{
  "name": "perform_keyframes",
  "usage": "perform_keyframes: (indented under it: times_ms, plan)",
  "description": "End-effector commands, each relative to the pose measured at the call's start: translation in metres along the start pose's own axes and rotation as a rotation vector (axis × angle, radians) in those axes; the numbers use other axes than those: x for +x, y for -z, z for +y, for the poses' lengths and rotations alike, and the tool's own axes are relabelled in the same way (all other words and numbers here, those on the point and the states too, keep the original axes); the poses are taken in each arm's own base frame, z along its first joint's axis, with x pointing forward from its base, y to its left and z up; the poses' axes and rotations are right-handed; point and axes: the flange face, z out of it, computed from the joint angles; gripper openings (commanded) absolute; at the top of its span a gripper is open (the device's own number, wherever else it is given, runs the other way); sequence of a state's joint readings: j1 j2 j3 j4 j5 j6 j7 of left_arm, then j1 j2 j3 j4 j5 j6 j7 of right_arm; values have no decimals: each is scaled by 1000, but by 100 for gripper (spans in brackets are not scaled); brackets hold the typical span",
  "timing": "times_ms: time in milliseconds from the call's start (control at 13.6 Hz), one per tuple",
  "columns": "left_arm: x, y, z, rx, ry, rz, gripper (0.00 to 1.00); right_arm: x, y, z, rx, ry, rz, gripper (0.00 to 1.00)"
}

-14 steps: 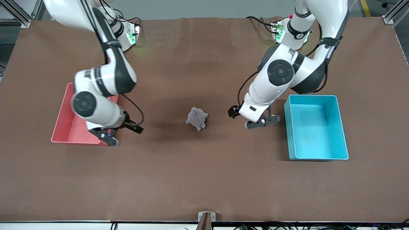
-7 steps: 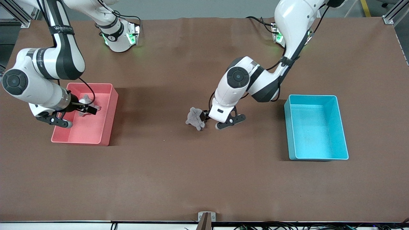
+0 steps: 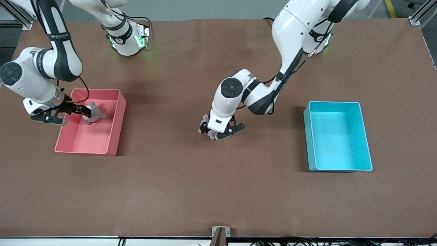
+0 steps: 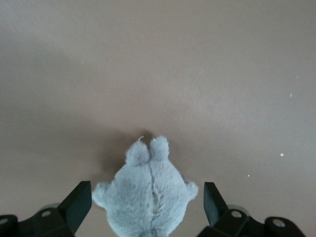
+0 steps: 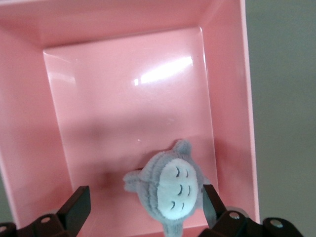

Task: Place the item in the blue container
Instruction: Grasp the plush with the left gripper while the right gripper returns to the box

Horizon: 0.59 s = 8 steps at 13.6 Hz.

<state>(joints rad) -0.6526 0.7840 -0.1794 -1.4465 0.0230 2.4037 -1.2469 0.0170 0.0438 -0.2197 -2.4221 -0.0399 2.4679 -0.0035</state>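
Note:
A grey plush toy (image 3: 205,123) lies on the brown table midway between the two bins. My left gripper (image 3: 219,132) is down over it and open. In the left wrist view the plush toy (image 4: 148,197) shows its back, with one dark finger (image 4: 78,201) on each side and a gap to each. The blue container (image 3: 309,136) stands empty toward the left arm's end. My right gripper (image 3: 47,119) hangs open above the pink bin (image 3: 116,119), over a second grey plush (image 5: 170,190) with a white belly.
The pink bin stands at the right arm's end and holds only the second plush (image 3: 91,114). Brown table surface (image 3: 218,191) stretches between the bins and toward the front camera.
My left arm swung from beside the blue container to over the plush toy. My right arm moved off the pink bin's near corner toward its own end, uncovering the second plush.

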Motion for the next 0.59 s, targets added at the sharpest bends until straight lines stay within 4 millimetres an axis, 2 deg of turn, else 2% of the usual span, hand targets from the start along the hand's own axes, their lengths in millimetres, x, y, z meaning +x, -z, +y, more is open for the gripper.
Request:
perform_keyframes:
  times_ms: [0, 441, 514]
  plan:
    - [-10, -17, 5, 7, -2, 5, 100, -21, -10, 2, -3, 13, 48, 100]
    - [-31, -56, 0, 50, -26, -17, 100, -28, -44, 23, -12, -32, 8, 100]
    - [-37, -62, 0, 57, -32, -22, 96, -29, -51, 23, -14, -33, -7, 100]
